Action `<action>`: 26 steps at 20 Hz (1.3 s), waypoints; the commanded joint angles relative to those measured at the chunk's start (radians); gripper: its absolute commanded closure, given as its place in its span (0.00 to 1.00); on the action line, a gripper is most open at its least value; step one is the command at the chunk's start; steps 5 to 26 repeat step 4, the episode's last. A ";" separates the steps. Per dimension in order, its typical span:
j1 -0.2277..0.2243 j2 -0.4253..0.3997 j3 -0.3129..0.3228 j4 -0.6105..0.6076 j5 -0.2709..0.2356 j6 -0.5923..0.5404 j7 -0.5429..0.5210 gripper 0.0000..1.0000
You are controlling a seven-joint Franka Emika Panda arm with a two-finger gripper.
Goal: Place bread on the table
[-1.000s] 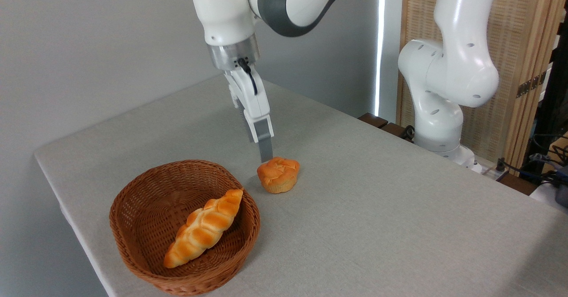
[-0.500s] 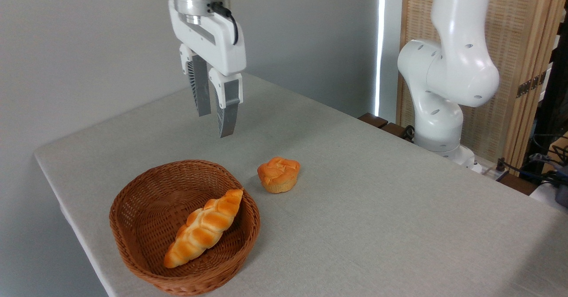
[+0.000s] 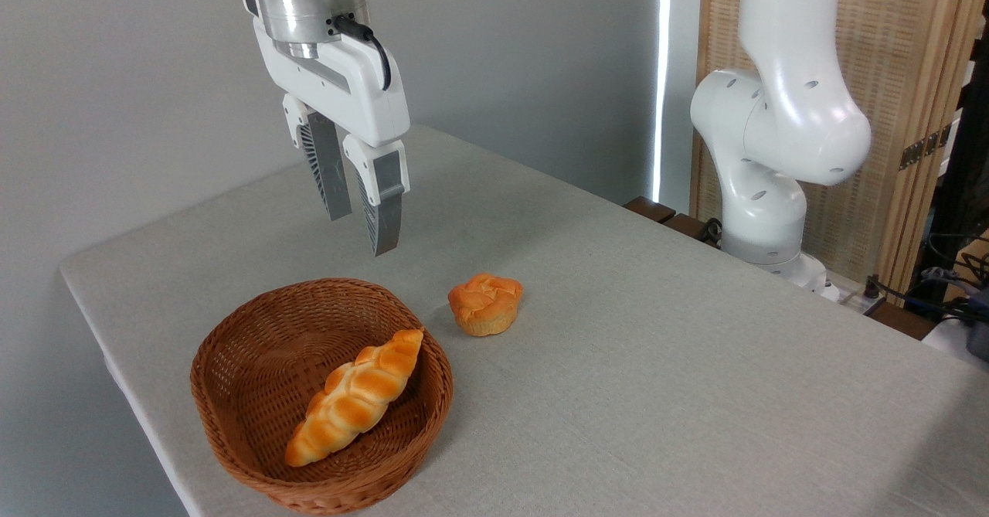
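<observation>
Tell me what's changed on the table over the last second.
The gripper has lifted off the bread and swung up and left, jaws open and empty above the basket. The bread, basket and braided loaf have not moved on the table.

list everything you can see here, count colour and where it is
bread: 1, golden-orange round bun, resting on the table just right of the basket, apart from it
braided loaf: 1, golden with paler ridges, lying inside the basket
basket: 1, brown woven wicker, near the table's front left edge
table: 1, light grey-beige cloth top, fills most of the view
slatted screen: 1, pale wood, behind the arm at the right
cables: several, dark, far right edge
robot arm: 1, white, base at the table's far right side
gripper: 1, white body with grey fingers, empty and open, in the air above the basket's far side
</observation>
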 commanded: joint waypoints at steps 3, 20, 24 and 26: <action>0.009 -0.004 -0.003 0.014 0.015 -0.038 -0.017 0.00; 0.009 -0.004 -0.003 0.014 0.015 -0.038 -0.019 0.00; 0.009 -0.004 -0.003 0.014 0.015 -0.038 -0.019 0.00; 0.009 -0.004 -0.003 0.014 0.015 -0.038 -0.019 0.00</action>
